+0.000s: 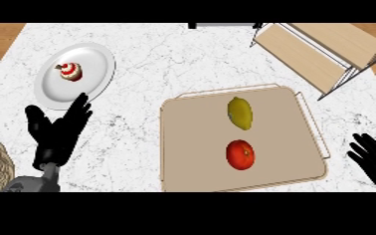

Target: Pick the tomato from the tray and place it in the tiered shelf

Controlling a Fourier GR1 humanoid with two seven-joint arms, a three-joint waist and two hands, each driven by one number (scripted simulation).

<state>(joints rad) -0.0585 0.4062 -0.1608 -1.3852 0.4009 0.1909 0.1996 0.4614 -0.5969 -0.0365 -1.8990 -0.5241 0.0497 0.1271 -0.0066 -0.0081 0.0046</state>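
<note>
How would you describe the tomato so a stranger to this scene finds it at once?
On the white marble counter lies a beige tray with two fruits. The tomato is the one nearer the robot, below the lemon. It is round and red; the lemon is yellow and oval.

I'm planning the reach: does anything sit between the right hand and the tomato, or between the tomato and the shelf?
Only the low rim of the tray crosses both paths; nothing else lies between the right hand and the tomato. The lemon lies beyond the tomato, left of the straight line to the shelf.
</note>
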